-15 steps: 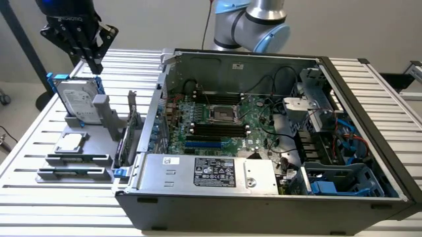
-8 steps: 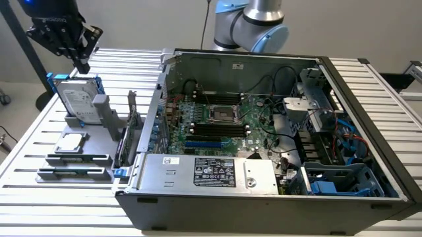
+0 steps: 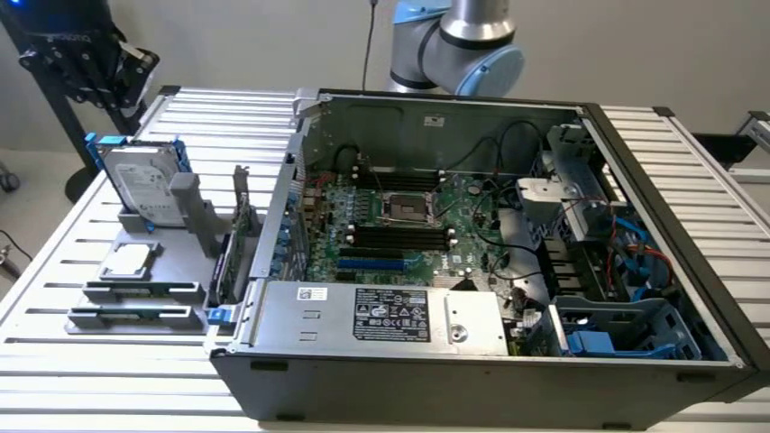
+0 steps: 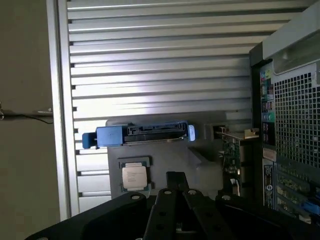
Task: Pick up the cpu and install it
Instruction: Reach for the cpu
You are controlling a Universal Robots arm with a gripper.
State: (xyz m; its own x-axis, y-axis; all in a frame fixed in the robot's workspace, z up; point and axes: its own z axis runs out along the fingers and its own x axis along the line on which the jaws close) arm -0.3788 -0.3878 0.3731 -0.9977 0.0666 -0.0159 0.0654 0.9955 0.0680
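The cpu (image 3: 129,262), a small square chip with a silvery top, lies flat in a slot of the grey holder (image 3: 193,236) at the exterior view's left, beside the open computer case (image 3: 481,370). In the wrist view the cpu (image 4: 134,177) lies on the grey holder (image 4: 175,155), well below my gripper (image 4: 174,176). The gripper is shut with nothing in it. The arm (image 3: 463,45) stands behind the case. On the motherboard, the cpu socket (image 3: 407,209) sits with a metal frame around it.
A silver hard drive (image 3: 142,185) with a blue bracket (image 4: 135,135) stands upright in the holder behind the cpu. Two long memory sticks (image 3: 139,290) lie in front of it. An expansion card (image 3: 241,225) stands between holder and case. The slatted metal table (image 3: 96,361) runs all round.
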